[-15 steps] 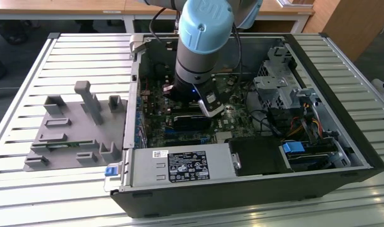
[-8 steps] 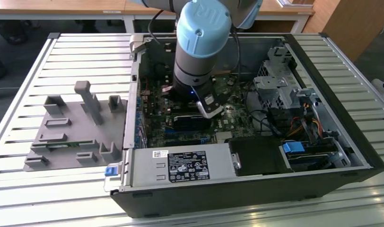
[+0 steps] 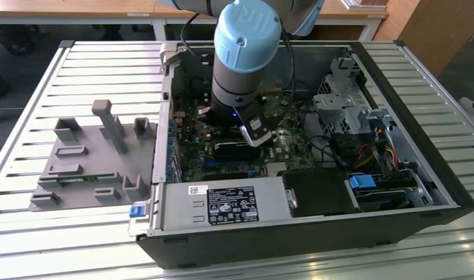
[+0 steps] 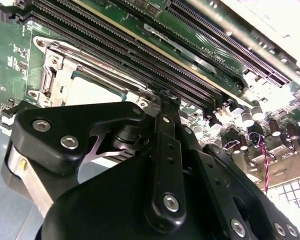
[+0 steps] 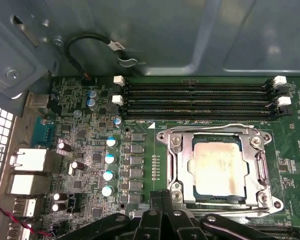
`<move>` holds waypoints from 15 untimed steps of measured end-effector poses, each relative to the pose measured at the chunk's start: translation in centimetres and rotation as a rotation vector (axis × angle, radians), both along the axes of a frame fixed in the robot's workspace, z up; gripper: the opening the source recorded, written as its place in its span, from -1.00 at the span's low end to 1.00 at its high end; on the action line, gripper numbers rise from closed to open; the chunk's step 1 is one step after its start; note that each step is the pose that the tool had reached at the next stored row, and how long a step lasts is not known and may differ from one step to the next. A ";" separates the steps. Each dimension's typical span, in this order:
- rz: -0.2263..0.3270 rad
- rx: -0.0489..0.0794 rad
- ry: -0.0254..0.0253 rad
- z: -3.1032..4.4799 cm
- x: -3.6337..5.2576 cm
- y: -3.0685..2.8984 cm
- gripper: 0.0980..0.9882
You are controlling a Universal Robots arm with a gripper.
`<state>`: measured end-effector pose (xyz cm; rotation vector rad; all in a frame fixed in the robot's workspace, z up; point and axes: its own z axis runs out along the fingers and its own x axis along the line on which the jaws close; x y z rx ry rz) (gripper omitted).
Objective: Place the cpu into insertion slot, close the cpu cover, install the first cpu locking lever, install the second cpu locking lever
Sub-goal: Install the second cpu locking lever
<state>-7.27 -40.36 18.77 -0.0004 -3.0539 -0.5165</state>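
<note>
Memory slots (image 5: 195,100) beside cpu cover (image 5: 217,167), hand (image 5: 162,197) near

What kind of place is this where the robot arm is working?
Probably a robotics lab or test bench for computer assembly. An open desktop computer case lies on a slatted metal table, a grey parts fixture sits beside it, and the gripper works over the motherboard near the cpu.

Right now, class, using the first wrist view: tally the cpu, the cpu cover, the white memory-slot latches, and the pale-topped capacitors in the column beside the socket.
cpu: 1
cpu cover: 1
white memory-slot latches: 4
pale-topped capacitors: 4
Total: 10
</note>
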 end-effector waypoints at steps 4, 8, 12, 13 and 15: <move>0.000 0.002 -0.0001 0.16 0.00 0.00 -0.97; 0.000 0.002 -0.0017 0.39 0.00 0.00 -0.97; 0.000 0.002 -0.0035 0.98 -0.02 0.00 -0.97; 0.000 0.002 -0.0040 1.15 -0.02 0.00 -0.97; 0.000 0.002 -0.0046 1.44 -0.02 0.00 -0.97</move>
